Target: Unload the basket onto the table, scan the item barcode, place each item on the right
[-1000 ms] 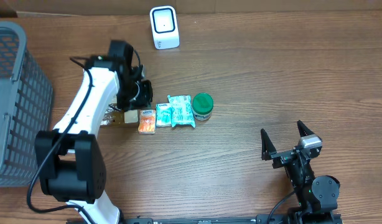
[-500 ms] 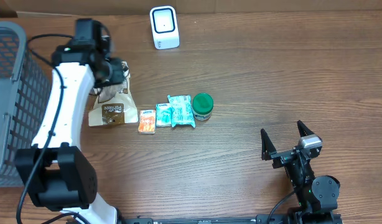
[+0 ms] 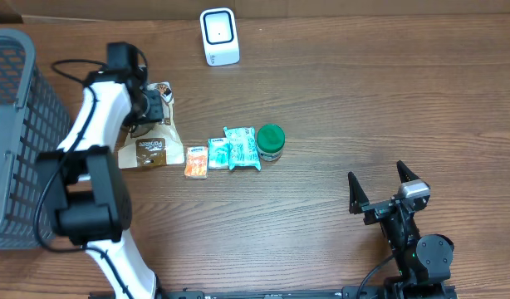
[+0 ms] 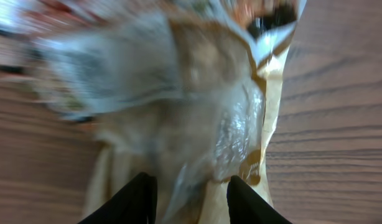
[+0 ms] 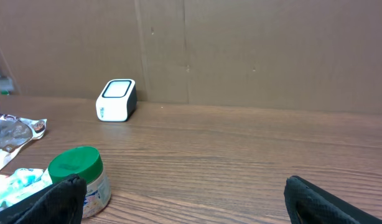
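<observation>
The white barcode scanner (image 3: 219,36) stands upright at the back edge of the table, also in the right wrist view (image 5: 116,99). A brown snack bag (image 3: 151,145) lies flat on the wood to its front left. My left gripper (image 3: 151,106) hovers over the bag's crinkled top end. In the left wrist view the bag (image 4: 197,112) is blurred and fills the middle of the frame, and my left gripper (image 4: 188,180) is open, one finger on each side of a fold and gaps showing. My right gripper (image 3: 380,189) rests at the front right, wide open and empty (image 5: 181,183).
A row lies right of the bag: an orange packet (image 3: 196,161), two teal packets (image 3: 218,154) (image 3: 242,148) and a green-lidded jar (image 3: 270,142), the jar (image 5: 76,177) well to the left of my right gripper. A grey mesh basket (image 3: 22,133) stands at the left edge.
My left arm swung left and back from the orange packet's side to the bag's top end, uncovering the bag. Its jaws went from shut to partly apart. The right arm stayed still.
</observation>
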You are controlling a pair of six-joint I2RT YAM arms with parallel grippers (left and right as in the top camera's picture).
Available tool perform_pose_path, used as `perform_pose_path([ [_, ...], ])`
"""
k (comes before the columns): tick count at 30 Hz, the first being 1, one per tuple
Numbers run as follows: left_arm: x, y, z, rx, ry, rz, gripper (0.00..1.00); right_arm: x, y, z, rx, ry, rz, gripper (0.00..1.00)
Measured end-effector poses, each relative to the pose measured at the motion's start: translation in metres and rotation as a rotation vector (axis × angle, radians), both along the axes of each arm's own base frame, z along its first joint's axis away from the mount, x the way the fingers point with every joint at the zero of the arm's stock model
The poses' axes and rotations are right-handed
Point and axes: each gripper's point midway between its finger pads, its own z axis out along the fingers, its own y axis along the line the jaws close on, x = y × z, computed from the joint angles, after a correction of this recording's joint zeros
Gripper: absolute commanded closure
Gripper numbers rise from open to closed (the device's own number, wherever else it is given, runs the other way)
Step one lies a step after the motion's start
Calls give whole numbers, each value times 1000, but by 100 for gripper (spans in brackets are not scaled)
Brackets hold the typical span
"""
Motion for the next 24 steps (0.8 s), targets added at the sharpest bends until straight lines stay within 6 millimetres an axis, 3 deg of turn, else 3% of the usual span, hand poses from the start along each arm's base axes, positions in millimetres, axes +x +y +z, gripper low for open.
perform_pose_path([
  [4, -10, -7, -27, 6, 86, -32, 68, 0, 0, 0, 1, 0, 0, 0],
  [10, -19, -10, -28, 3, 122, -45, 69, 0, 0, 0, 0, 0, 0, 0],
  [16, -42, -27, -30, -7, 219, -134, 67, 0, 0, 0, 0, 0, 0, 0],
  [24, -72, -40, -28, -56, 350, -176, 52, 0, 0, 0, 0, 0, 0, 0],
])
